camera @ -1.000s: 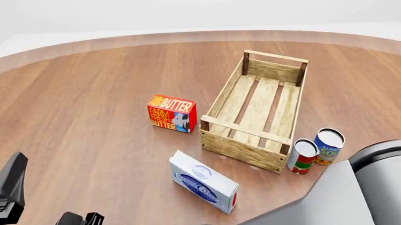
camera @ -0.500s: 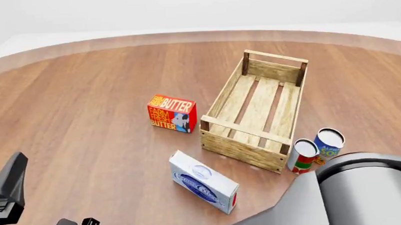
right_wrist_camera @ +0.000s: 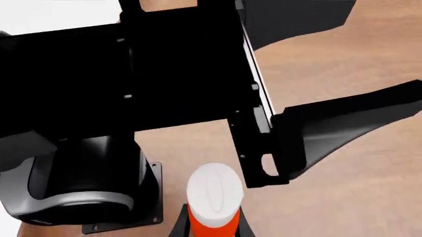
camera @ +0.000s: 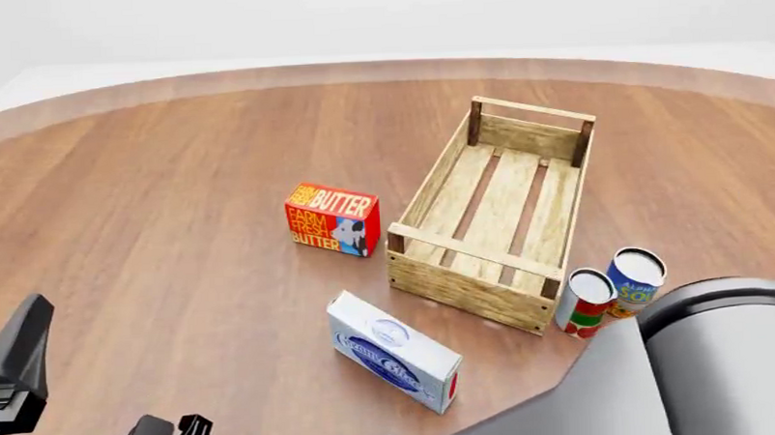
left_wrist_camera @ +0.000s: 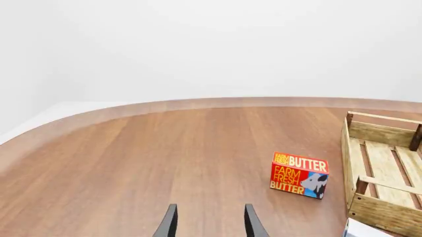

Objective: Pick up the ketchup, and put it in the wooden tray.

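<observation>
Landmark: wooden tray [camera: 498, 217], long light-wood crate on the brown bench [camera: 167, 186], nothing inside it, slatted bottom showing.

Ketchup [right_wrist_camera: 214, 200]: seen in the right wrist view. White cap and red-orange shoulder sit between the two dark tips of the right pincer [right_wrist_camera: 208, 223]. The tips lie close against the bottle's sides, one on each flank; contact looks likely, though the bottom edge of the view cuts off the grip. Beyond the bottle, black arm hardware fills most of that view, with bench surface behind. In the front view the ketchup only just shows, its white cap at the bottom-left edge; it is not in the tray.

Right arm [camera: 702, 361]: large grey body at the front view's lower right, on the near side of the tray, its pincer partly in sight at the bottom left there.

Left pincer [left_wrist_camera: 209, 223]: two slim dark fingers parted, a clear gap between them, nothing held, bare bench ahead.

Butter box [camera: 332, 219]: red-orange, just left of the tray's near end, apart from it.

White-and-blue box [camera: 395, 351]: lying flat, nearer than the tray's near-left corner.

Two cans near the tray's near-right corner: red-and-white can [camera: 586, 302], with the blue can [camera: 633, 281] touching or nearly touching it on the right.
</observation>
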`<state>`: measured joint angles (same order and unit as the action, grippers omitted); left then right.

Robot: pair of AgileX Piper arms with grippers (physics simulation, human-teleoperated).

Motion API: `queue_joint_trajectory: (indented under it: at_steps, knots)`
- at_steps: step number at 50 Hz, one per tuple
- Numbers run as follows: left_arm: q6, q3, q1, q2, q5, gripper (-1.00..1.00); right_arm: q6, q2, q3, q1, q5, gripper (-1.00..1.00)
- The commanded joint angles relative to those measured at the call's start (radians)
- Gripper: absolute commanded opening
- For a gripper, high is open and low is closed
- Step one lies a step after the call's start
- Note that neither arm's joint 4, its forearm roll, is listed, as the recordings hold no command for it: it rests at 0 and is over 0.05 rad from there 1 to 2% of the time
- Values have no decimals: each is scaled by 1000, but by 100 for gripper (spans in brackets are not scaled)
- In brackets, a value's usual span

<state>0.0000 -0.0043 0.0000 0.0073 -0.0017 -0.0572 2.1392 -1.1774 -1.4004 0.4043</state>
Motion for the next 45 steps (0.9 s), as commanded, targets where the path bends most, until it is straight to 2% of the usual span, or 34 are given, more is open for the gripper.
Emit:
queue_joint_trajectory:
  at_steps: [1, 13, 22, 28, 32, 36, 45]
  knots:
    - [0, 0, 0, 0, 0, 100, 22, -35, 61, 25, 37, -100]
    - [0, 0, 0, 0, 0, 100, 28, -72, 139, 80, 71, -100]
    - [0, 0, 0, 0, 0, 100, 12, -101, 170, 121, 69, -100]
    - [0, 0, 0, 0, 0, 100, -26, -150, 164, 170, 10, -100]
    - [0, 0, 0, 0, 0, 100, -27, -178, 158, 184, -19, -100]
    - [0, 0, 0, 0, 0, 100, -59, -213, 143, 226, -68, -100]
    - [0, 0, 0, 0, 0, 100, -75, -271, 132, 316, -127, -100]
